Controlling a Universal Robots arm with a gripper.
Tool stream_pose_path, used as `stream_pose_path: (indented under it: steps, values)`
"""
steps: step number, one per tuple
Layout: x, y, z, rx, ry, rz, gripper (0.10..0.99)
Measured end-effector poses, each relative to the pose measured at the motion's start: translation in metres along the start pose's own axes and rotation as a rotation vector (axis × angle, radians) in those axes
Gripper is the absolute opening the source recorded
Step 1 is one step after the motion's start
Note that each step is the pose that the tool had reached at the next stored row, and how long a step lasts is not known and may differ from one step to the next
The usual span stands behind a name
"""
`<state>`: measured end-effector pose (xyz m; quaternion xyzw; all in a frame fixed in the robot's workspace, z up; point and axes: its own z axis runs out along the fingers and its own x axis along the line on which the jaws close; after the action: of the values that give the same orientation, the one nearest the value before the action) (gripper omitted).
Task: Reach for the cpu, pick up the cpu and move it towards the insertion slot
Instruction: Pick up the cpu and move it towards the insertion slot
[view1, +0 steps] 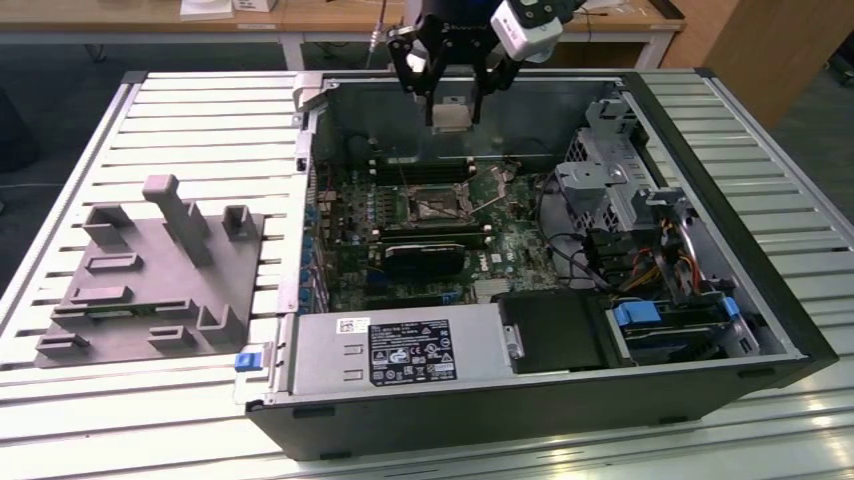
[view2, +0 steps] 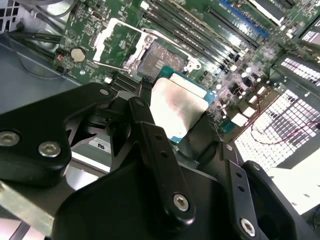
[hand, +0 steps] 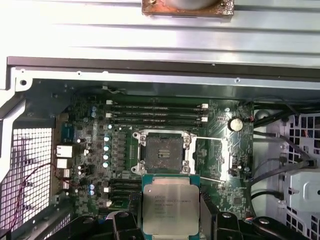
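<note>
1. Two black fingers (view2: 150, 145) of the pincer (view1: 451, 100) are clenched on the cpu (view1: 453, 114), which sits between them, gripped at its opposite edges and lifted clear of the board.
2. In the exterior view the pincer hangs above the far part of the open case (view1: 787, 330), and the cpu shows as a pale square at its tip, well above the slot (view1: 437, 208).
3. In the second wrist view the cpu (view2: 178, 107) shows its silvery top with a blue-green rim, tilted toward the camera, while the slot (view2: 160, 54) lies beyond it on the motherboard (view2: 220, 45) with its shiny frame swung open to one side.
4. In the first wrist view the cpu (hand: 171, 207) faces the lens squarely, its lid bearing print, and the slot (hand: 161, 152) sits just past its edge with a dark centre exposed; the memory slots (hand: 157, 114) run beyond that.
5. The exterior view alone takes in the grey fixture (view1: 154, 280) on the slatted table (view1: 174, 110) at its left, beside the case, and the power supply (view1: 400, 350) in the near corner.
</note>
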<state>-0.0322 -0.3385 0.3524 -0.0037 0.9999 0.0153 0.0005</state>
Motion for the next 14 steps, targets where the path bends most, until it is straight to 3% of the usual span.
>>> stream_pose_path:
  steps: [5,14]
  values:
    - [-0.0062,0.0026,0.0001,0.000,0.0000,0.000,0.541]
    - [-0.0067,0.0048,-0.0038,0.000,-0.0001,0.000,0.541]
